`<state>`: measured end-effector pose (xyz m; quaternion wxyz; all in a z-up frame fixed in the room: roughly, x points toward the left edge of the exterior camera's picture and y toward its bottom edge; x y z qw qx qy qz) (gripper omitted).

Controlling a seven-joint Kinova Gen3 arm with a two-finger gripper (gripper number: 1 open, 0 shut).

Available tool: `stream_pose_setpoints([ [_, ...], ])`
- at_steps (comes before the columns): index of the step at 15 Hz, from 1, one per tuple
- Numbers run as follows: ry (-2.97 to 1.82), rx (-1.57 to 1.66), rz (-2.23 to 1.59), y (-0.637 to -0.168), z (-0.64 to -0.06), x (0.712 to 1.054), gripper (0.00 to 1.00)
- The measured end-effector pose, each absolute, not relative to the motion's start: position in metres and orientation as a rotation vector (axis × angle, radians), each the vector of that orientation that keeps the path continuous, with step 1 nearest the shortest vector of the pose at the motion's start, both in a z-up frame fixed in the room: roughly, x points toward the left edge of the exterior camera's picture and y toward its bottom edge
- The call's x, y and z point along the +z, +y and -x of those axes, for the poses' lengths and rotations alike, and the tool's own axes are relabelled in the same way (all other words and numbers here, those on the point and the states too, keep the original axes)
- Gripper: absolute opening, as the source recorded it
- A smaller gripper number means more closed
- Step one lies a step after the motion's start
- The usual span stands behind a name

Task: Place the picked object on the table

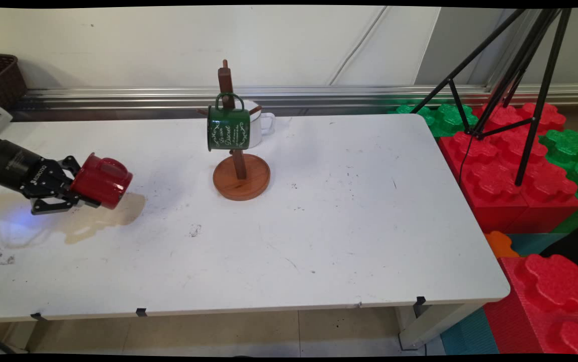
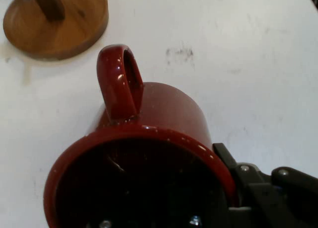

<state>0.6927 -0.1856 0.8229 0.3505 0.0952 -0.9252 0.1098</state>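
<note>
I am clamping my pincer (image 1: 79, 192) on the red mug (image 1: 102, 181), lying sideways above the worktop (image 1: 319, 226); the wooden mug stand (image 1: 241, 176) is standing well ahead of it.

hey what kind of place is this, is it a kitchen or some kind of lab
Most likely a robotics lab, not a kitchen. A robot gripper holds a red mug over a bare white table, a black tripod stands beside it, and big red and green foam blocks are stacked where the table ends.

Wooden mug tree (image 1: 240, 171) on white table (image 1: 319, 226) — green mug (image 1: 228, 128) hung, white mug (image 1: 260, 125) behind, red and green blocks (image 1: 515, 166).
</note>
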Motion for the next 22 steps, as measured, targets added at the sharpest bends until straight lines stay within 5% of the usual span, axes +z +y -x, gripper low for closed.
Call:
stream_pose_setpoints([
  [22, -2.658, 0.286, -0.119, -0.181, -0.681, 0.82, 0.0],
])
